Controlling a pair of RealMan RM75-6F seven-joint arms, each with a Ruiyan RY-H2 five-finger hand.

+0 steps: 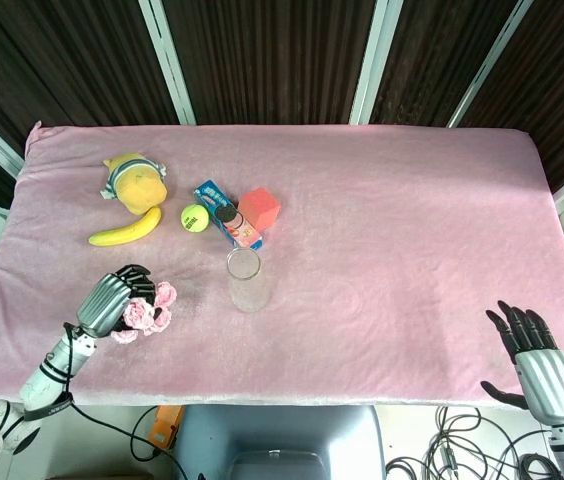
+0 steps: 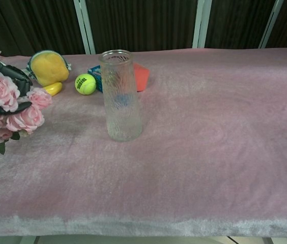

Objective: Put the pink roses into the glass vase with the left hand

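Roses held up left of the vase

The glass vase (image 1: 247, 280) stands upright on the pink table (image 1: 412, 230), mouth open upward, to the right of the left hand (image 1: 107, 300). That hand's fingers are clamped around the pink roses (image 2: 8, 109), held clear of the cloth, blooms facing the vase. The right hand (image 1: 534, 355), fingers apart and empty, sits well away.

I see the table (image 1: 412, 200) under a pink plush cloth (image 1: 442, 300) — the glass vase (image 1: 246, 279) stands upright near centre, and at its eleven o'clock lie a banana (image 1: 125, 227), yellow plush toy (image 1: 134, 178), tennis ball (image 1: 194, 217), blue packet (image 1: 224, 214) and red block (image 1: 260, 208).
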